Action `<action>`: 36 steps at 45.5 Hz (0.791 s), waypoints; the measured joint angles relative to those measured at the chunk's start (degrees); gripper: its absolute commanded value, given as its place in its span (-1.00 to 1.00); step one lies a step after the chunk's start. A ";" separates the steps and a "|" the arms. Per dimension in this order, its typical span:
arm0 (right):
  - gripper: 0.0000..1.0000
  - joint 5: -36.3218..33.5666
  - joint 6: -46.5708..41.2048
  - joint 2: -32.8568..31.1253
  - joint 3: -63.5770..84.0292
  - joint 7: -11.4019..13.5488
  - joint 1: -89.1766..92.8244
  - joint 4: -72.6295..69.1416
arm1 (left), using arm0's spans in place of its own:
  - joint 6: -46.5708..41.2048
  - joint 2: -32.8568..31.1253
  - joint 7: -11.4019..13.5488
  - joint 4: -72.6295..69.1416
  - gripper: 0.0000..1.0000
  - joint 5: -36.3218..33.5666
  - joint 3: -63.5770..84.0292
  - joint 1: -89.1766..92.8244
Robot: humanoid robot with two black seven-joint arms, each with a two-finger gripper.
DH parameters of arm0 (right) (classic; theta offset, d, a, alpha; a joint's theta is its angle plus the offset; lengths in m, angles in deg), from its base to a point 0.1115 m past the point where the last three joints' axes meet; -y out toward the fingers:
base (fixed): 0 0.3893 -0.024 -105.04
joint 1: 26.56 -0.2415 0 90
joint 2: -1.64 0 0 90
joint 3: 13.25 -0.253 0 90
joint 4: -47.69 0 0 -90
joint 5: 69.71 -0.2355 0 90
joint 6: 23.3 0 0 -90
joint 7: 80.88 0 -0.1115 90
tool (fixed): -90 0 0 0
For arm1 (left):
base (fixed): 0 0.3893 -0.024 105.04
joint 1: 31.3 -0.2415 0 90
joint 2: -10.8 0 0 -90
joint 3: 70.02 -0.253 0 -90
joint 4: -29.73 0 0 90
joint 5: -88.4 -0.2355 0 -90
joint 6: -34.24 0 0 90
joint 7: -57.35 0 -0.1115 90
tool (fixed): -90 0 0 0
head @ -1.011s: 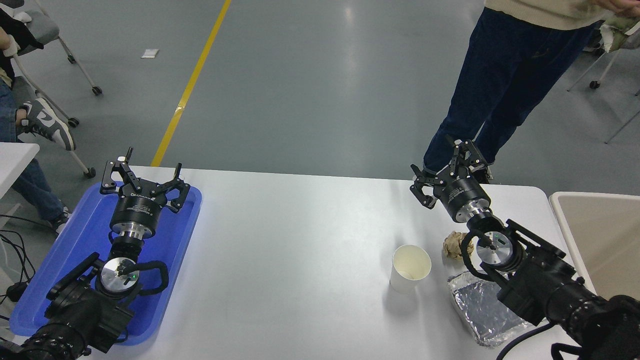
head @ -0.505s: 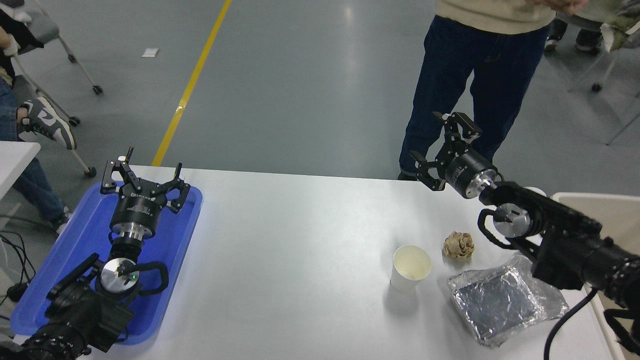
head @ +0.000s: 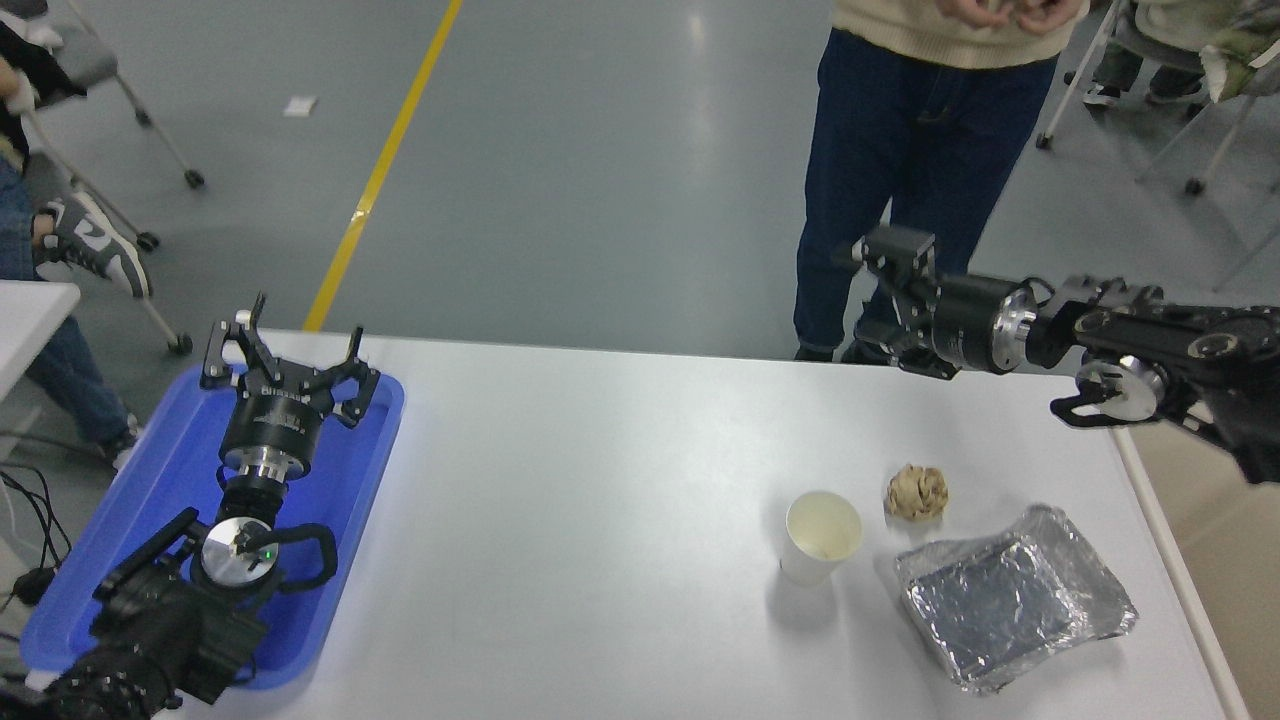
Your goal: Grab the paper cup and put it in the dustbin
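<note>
The left gripper (head: 287, 352) is parked over the blue tray (head: 150, 520) at the near left of the table (head: 600, 500), and its jaws are spread open with nothing in them. Far off to its right sits the silver foil tray (head: 1010, 605), close to the near edge. Just beside that tray stands the paper cup (head: 822, 535), upright, with its open top facing up. It is well below and a little left of the right gripper. A crumpled tan paper ball (head: 917, 492) lies near the cup. The dustbin (head: 1215, 560) shows at the right edge of the table, under the right arm. Farther back, the right gripper (head: 885, 300) hangs over the far edge, pointing left. I cannot tell how wide its jaws are, but it holds nothing. A person in dark trousers (head: 900, 160) stands behind it.
</note>
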 measured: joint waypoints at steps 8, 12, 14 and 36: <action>1.00 12.32 -0.40 -0.58 9.55 0.02 -7.72 -5.18 | 0.01 0.00 0.00 0.03 1.00 0.00 0.00 0.00; 1.00 17.55 -0.92 -0.67 14.06 0.03 -11.51 -7.62 | 0.03 0.00 0.00 0.04 1.00 0.00 -0.01 0.00; 1.00 19.68 -1.32 -0.66 16.53 0.02 -13.65 -8.98 | 0.06 0.00 0.00 0.04 1.00 -0.02 -0.01 0.00; 1.00 26.86 -15.99 0.16 32.01 0.04 -34.56 -20.56 | 0.09 0.00 0.00 0.04 1.00 -0.01 -0.03 0.00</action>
